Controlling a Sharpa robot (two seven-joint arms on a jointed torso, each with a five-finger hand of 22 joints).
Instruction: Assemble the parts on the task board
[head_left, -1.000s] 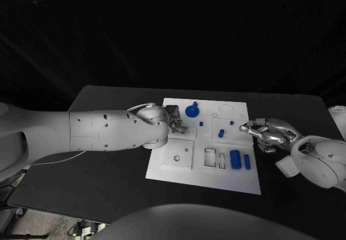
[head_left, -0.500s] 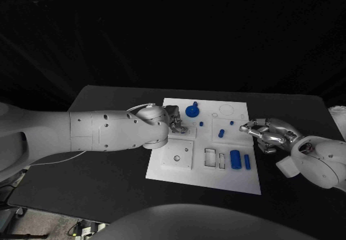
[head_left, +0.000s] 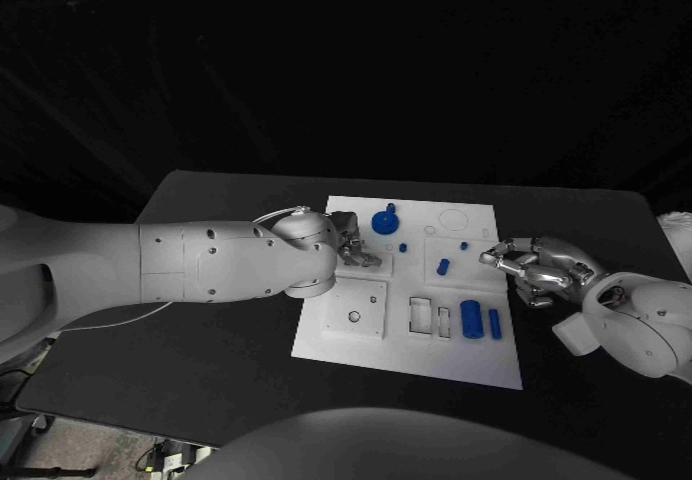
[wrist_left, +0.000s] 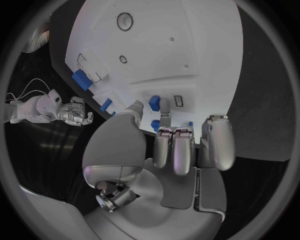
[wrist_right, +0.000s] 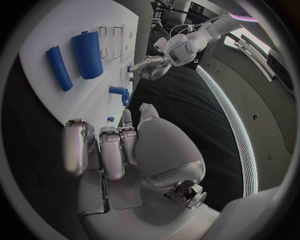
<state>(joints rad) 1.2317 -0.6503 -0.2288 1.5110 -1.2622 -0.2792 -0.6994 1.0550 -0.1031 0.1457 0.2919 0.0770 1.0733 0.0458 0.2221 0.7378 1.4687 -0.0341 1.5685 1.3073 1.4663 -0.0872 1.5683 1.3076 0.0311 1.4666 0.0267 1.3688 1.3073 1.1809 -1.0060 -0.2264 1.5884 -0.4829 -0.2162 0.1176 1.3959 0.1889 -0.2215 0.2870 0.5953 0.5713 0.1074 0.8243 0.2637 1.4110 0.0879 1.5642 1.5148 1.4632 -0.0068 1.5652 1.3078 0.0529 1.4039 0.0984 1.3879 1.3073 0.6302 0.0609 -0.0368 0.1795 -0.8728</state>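
- The task board (head_left: 411, 345) lies in the middle of the black surface (head_left: 216, 360), slightly right of the head view's centre, with its blue parts spread over its upper and right areas.
- The left hand (head_left: 351, 246) reaches over the board's upper left part. In the left wrist view its fingertips (wrist_left: 164, 119) are closed above the board, with a small blue part (wrist_left: 154, 102) in view between them, so it may be holding that piece; whether the piece is fully gripped I cannot tell.
- The blue knob-shaped part (head_left: 385, 221) stands just above and right of that hand, probably already in its seat.
- A short blue peg (head_left: 443, 266) lies right of the board's centre, and 2 blue cylinders (head_left: 473, 320), one thick and one thin, lie side by side lower right, apparently waiting their turn.
- The right hand (head_left: 531, 268) hovers at the board's right edge with its fingers curled inward and nothing in them, likely parked clear of the left hand's work.
- Against the frames from 1.0 s and 0.5 s ago, the right hand and every part sit in the same places; the left hand has shifted only very slightly, so this reads as a pause or a fine adjustment.
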